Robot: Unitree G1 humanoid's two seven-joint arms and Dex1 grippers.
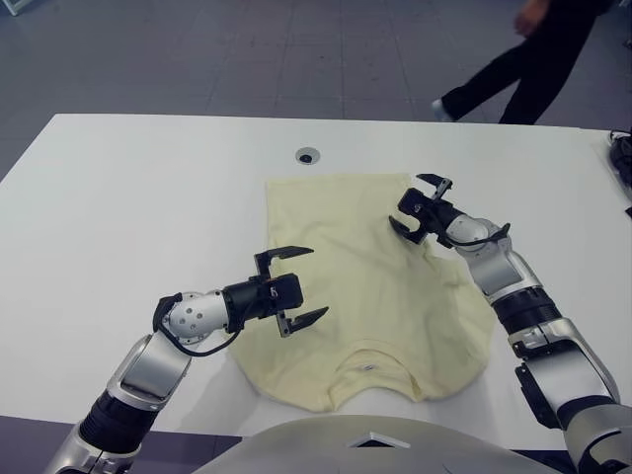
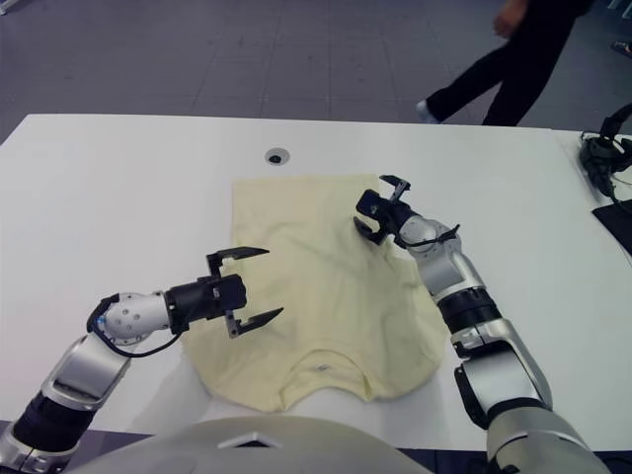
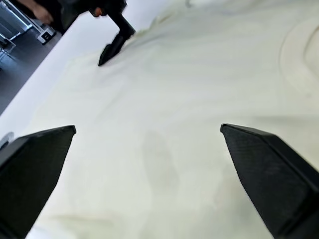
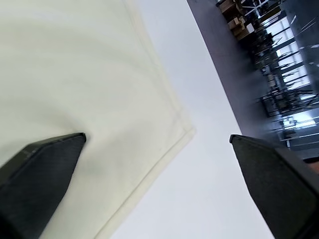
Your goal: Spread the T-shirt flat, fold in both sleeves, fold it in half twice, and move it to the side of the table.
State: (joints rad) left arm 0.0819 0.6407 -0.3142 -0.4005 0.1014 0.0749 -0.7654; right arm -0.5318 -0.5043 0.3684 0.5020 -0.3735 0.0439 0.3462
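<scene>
A broad white table carries a pale yellow cotton T-shirt lying flat at its middle, collar by the near edge, hem toward the far edge, the sleeves jutting out. The left gripper, fingers spread and empty, hovers over the shirt's left edge; the right gripper, likewise spread, is at the right edge near the hem corner. A clean half fold probably needs both to pinch at matching points and lift together, lest the cloth skew.
</scene>
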